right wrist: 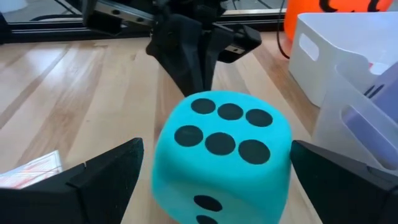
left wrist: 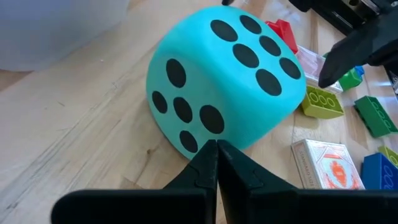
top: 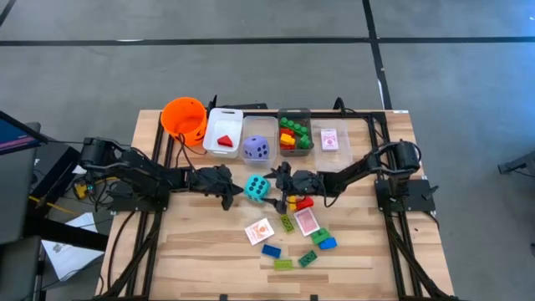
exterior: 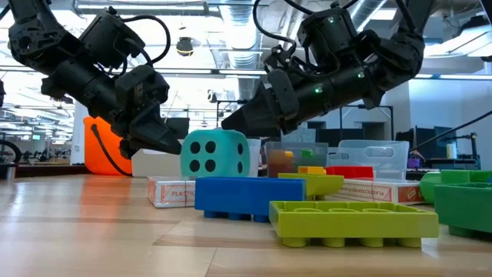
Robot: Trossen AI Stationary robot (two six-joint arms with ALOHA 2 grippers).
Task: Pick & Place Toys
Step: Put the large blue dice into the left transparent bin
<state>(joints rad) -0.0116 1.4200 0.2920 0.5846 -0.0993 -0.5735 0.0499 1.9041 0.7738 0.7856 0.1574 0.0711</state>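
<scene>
A teal die [top: 257, 187] with black pips rests on the wooden table near its middle, six pips up. My left gripper [top: 237, 191] is shut, and its tips meet the die from the table's left. My right gripper [right wrist: 216, 149] comes from the right, open wide, with one finger on either side of the die [right wrist: 222, 151] and a gap to each. Loose bricks [top: 271, 250] and red-backed cards [top: 307, 221] lie on the near part of the table. My left gripper sets its shut fingertips [left wrist: 216, 149] about halfway up the die's left face [left wrist: 200, 134], the one with five pips. The fingers slant down from the table's left side. The die sits on the table.
Along the far side stand an orange bucket [top: 184, 119], a white bin with a red wedge [top: 223, 134], a clear bin with a purple die [top: 257, 148], a bin of bricks [top: 294, 134] and a bin with a card [top: 333, 139]. A yellow and a red brick [top: 299, 201] lie under the right arm.
</scene>
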